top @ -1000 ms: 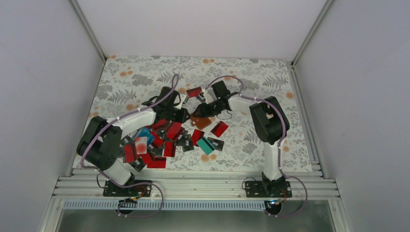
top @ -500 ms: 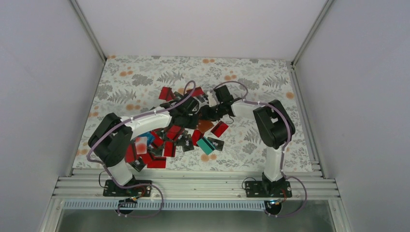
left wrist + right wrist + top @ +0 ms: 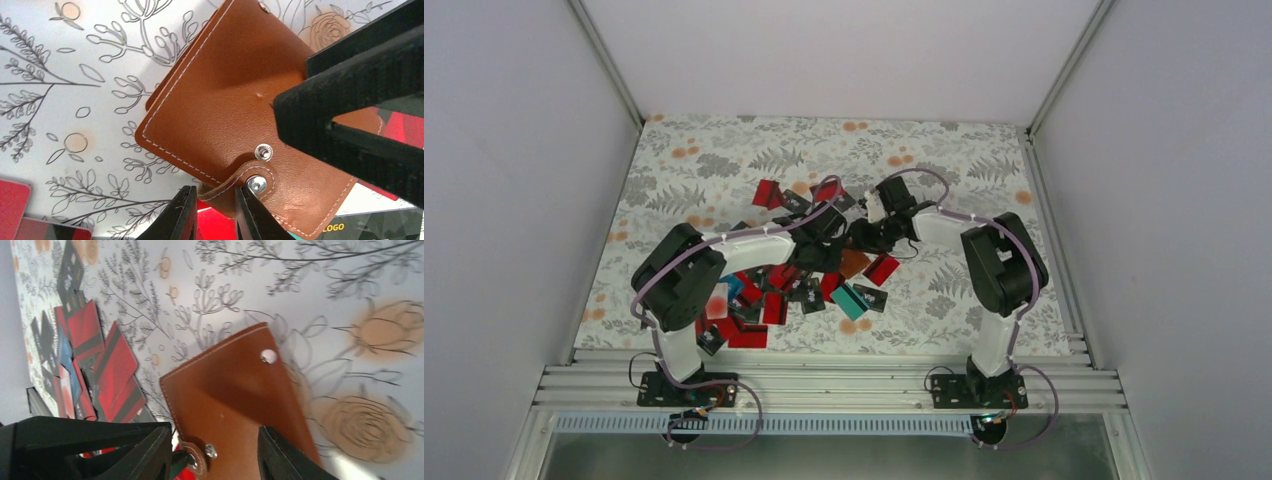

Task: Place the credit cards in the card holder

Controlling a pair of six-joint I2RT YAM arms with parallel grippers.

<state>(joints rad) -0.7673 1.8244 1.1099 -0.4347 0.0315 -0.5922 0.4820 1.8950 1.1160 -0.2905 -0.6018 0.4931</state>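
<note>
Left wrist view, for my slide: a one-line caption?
Left pincer at the snap tab of the closed brown card holder on floral cloth.

Both my arms reach inward and meet mid-counter. My left end effector [image 3: 215, 215] has its fingers [image 3: 181, 216] narrowly parted. My right end effector [image 3: 212, 452] stands wider, with one finger [image 3: 282, 457] on each side.

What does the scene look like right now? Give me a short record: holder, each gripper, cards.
card holder: brown, folded shut, lying on the floral tablecloth
snap tab: unfastened, between the left fingers
left gripper: narrow gap, at the tab; grip unclear
right gripper: open, straddling the holder's near edge
credit cards: loose pile, mostly red and black, none visibly in the holder
</note>
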